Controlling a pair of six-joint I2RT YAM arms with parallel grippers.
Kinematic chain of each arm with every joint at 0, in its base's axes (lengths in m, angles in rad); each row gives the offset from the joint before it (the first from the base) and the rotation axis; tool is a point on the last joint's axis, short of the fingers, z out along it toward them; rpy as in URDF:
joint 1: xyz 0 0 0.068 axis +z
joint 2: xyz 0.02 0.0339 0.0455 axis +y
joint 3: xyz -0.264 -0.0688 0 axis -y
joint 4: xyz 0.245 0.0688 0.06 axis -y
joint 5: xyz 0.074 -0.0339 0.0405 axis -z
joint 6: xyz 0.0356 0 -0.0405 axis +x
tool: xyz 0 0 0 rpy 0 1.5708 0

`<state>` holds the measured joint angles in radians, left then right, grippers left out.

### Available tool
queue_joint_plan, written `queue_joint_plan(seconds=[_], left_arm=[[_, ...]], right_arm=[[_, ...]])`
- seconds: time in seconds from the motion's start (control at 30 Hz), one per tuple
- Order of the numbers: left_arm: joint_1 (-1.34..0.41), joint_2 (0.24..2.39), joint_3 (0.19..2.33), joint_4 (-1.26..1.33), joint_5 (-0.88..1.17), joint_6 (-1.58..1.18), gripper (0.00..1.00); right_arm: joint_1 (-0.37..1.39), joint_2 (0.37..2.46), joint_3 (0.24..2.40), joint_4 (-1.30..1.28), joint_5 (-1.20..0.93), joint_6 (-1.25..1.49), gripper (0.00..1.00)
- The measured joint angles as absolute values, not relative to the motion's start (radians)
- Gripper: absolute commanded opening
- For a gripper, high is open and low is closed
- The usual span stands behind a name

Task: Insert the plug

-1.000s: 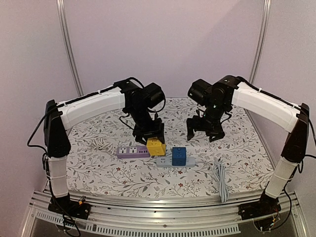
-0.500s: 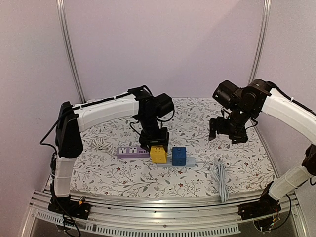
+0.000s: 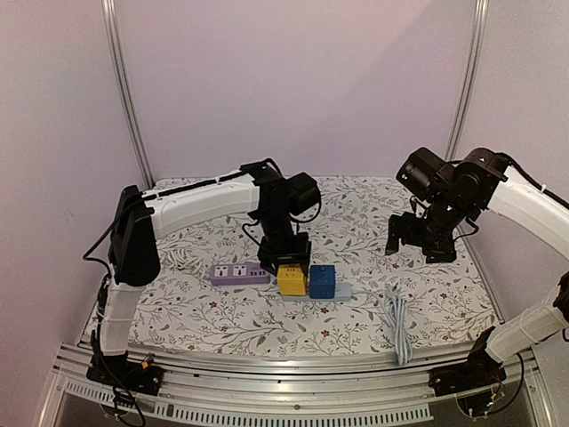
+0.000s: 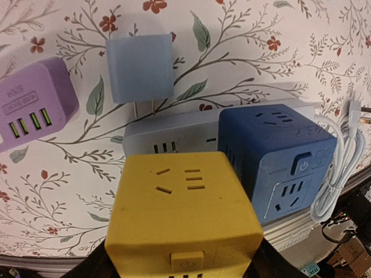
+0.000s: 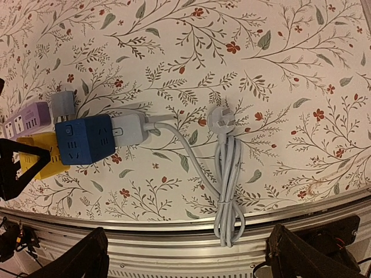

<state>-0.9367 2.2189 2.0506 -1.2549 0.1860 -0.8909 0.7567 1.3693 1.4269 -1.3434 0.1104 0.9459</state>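
My left gripper (image 3: 290,269) is shut on the plug, a yellow cube (image 3: 291,280) with socket slots on top (image 4: 182,214). It holds the cube low over the left end of the grey power strip (image 3: 343,291) (image 4: 168,136), right beside a blue cube (image 3: 322,280) (image 4: 272,156) that sits plugged into that strip. The yellow cube's underside is hidden, so I cannot tell whether its prongs are in. Only the dark edges of the left fingers (image 4: 98,267) show. My right gripper (image 3: 421,240) (image 5: 188,260) hangs open and empty, high at the right.
A purple power strip (image 3: 238,272) (image 4: 32,101) lies left of the grey one. A pale blue adapter (image 4: 141,66) (image 5: 62,103) lies behind them. The grey strip's bundled cable (image 3: 398,320) (image 5: 227,179) reaches the front edge. A white cord (image 3: 182,258) lies at the far left.
The left arm carried the yellow cube right and down, to sit beside the blue cube over the grey strip. The right arm swung away to the right and opened slightly wider.
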Motion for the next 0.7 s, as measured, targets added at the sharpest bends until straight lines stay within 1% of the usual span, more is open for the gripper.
queue_joint_plan(seconds=[0.7], left_arm=[[-0.937,2.25,2.063,-1.257,0.141,-0.885,0.0]], right_arm=[[0.757,1.342,1.417,-1.344,0.121,0.936,0.95]])
